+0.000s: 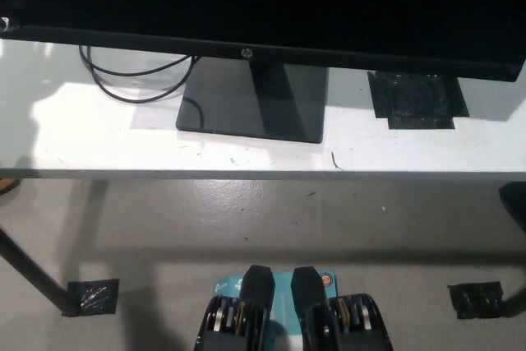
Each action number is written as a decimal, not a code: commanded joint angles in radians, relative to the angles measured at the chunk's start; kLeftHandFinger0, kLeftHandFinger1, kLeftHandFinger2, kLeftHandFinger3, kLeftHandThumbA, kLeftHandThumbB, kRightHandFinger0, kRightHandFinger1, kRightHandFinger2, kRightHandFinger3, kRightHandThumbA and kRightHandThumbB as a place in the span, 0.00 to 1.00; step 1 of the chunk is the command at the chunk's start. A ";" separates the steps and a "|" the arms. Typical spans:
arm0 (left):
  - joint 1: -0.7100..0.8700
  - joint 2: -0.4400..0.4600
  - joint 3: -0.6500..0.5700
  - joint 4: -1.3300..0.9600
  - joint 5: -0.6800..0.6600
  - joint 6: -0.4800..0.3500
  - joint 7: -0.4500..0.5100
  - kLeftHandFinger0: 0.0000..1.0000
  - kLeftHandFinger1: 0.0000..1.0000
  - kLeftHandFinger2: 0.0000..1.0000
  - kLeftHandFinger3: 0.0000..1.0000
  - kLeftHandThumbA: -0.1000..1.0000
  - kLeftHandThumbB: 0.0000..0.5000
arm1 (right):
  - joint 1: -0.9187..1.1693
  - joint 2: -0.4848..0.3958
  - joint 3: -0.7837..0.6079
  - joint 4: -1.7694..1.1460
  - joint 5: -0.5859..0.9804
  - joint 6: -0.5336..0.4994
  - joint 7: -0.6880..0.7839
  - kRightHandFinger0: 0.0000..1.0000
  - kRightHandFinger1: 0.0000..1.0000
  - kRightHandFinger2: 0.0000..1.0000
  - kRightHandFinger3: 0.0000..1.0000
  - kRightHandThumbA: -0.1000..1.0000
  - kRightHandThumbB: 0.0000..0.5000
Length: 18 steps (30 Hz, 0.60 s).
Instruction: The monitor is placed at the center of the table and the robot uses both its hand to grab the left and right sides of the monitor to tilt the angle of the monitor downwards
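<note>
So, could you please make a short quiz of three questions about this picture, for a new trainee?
1. True or false: the monitor stands on the white table.
2. What lies on the table at the robot's right of the monitor base?
A. a patch of black tape
B. a keyboard
C. a cup
3. Fill in: the black ____ lies in loops on the table at the robot's left of the base.

Key:
1. True; its base rests on the tabletop.
2. A, the black tape patch.
3. cable.
Both robot hands show clearly in this view.
</note>
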 commanded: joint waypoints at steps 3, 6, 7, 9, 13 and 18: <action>-0.035 -0.013 0.151 -0.108 -0.124 -0.111 0.080 1.00 1.00 1.00 1.00 0.96 0.76 | 0.210 -0.149 -0.217 -0.433 0.279 0.065 0.197 1.00 1.00 1.00 1.00 0.80 1.00; 0.033 0.008 0.296 -0.116 -0.265 -0.149 -0.008 1.00 1.00 1.00 1.00 0.98 0.85 | 0.333 -0.176 -0.306 -0.470 0.309 0.036 0.147 1.00 1.00 1.00 1.00 0.79 1.00; 0.054 0.015 0.324 -0.129 -0.294 -0.151 -0.020 1.00 1.00 1.00 1.00 0.96 0.84 | 0.363 -0.183 -0.327 -0.483 0.324 0.023 0.145 1.00 1.00 1.00 1.00 0.82 1.00; 0.138 0.052 0.442 -0.225 -0.405 -0.151 -0.138 1.00 1.00 1.00 1.00 0.99 0.85 | 0.454 -0.196 -0.401 -0.540 0.370 0.023 0.143 1.00 1.00 1.00 1.00 0.85 1.00; 0.299 0.107 0.585 -0.407 -0.558 -0.144 -0.242 1.00 1.00 1.00 1.00 0.95 0.75 | 0.568 -0.214 -0.497 -0.623 0.413 0.022 0.120 1.00 1.00 1.00 1.00 0.85 1.00; 0.445 0.143 0.680 -0.618 -0.615 -0.064 -0.306 1.00 1.00 1.00 1.00 0.96 0.72 | 0.652 -0.215 -0.574 -0.736 0.404 0.091 0.098 1.00 1.00 1.00 1.00 0.82 1.00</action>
